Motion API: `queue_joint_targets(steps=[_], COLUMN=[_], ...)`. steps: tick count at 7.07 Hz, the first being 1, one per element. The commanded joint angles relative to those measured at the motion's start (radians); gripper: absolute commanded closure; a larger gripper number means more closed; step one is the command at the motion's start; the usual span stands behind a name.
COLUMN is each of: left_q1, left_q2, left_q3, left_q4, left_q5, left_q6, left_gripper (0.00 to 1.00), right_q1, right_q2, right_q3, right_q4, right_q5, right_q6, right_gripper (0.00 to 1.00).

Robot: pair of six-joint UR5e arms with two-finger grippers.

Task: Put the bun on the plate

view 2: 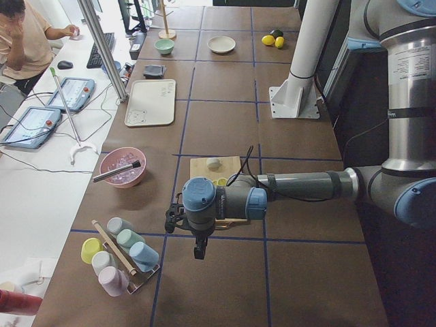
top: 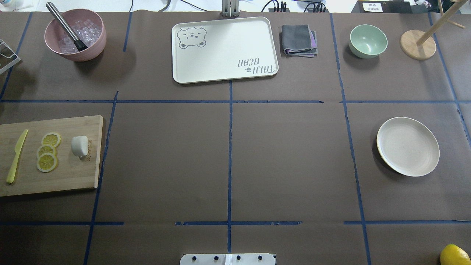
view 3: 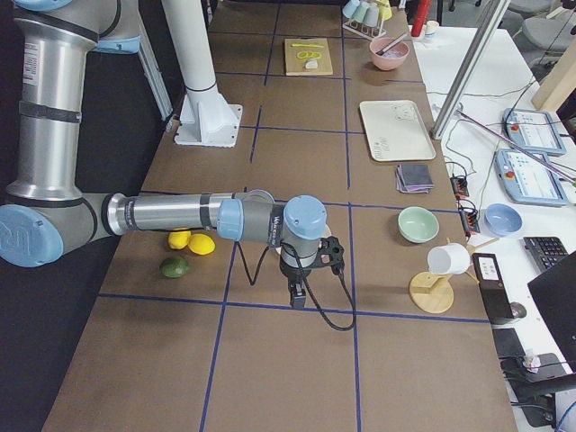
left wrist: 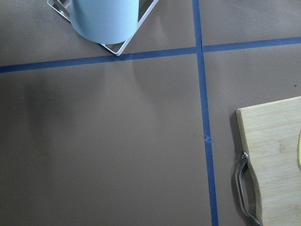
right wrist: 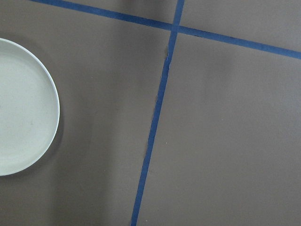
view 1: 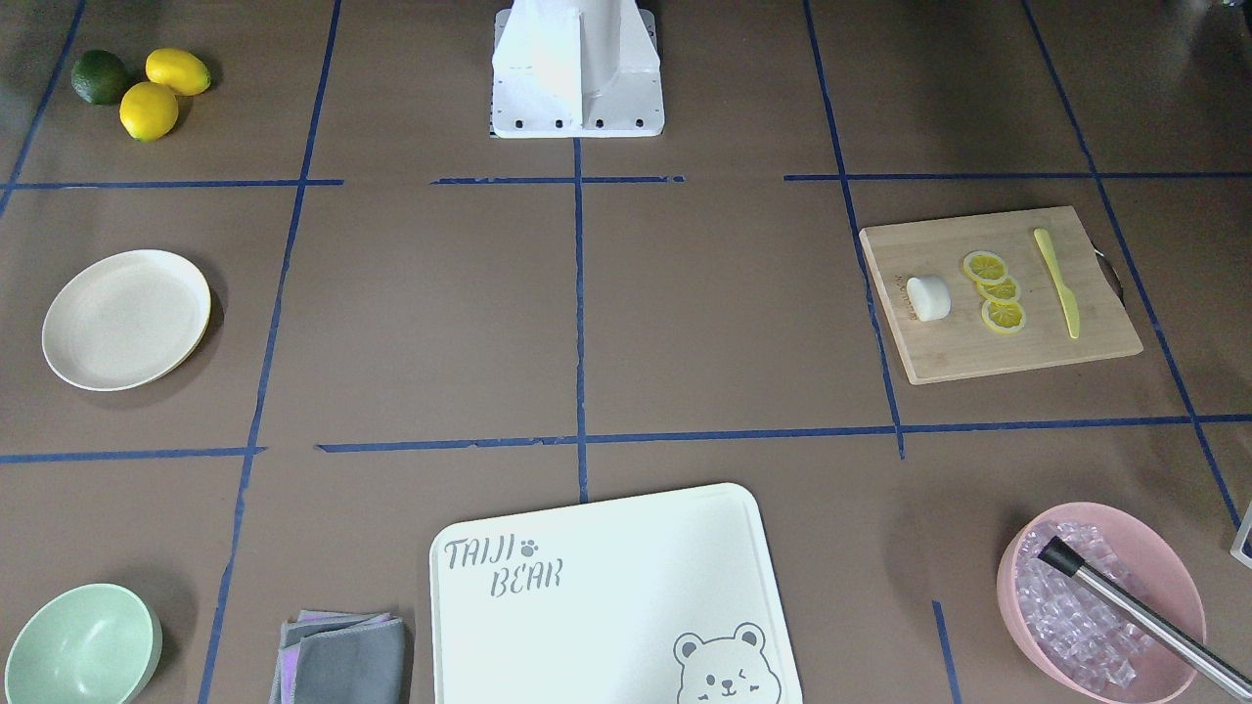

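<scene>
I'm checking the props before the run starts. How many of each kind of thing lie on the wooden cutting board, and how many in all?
bun: 1
lemon slices: 3
yellow knife: 1
Total: 5

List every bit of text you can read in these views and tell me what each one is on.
"TAIJI BEAR": printed on the white board, which also has a bear face drawn on it.
Engraved mark near one edge of the wooden cutting board: too small to read.
White label at the table's far edge: too small to read.
Lettering on the right arm's wrist: blurred, unreadable.
</scene>
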Motion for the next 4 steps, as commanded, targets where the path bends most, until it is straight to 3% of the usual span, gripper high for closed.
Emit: queue_joint_targets(steps=[1,2,4], left_q1=[0.003,0.003,0.003], left_q2=[-0.001,0.0,0.0], left_q3=[-0.006,-0.008,-0.008], left_q4=[0.006,0.008,0.008], left_q5=[0.003,0.0,-0.002], left_q6=[0.0,0.0,0.0], left_gripper=[0.0,0.0,0.0], right_q1=[-0.005,-0.011,-0.043], right_q2=[0.0,0.0,-0.005], right_q3=[0.014,0.02,-0.003], right_q4=[0.001,0.059,0.099], right_q5=[0.001,0.012,0.133], right_q6=[-0.007,-0.001,0.043], right_gripper=[0.0,0.0,0.0])
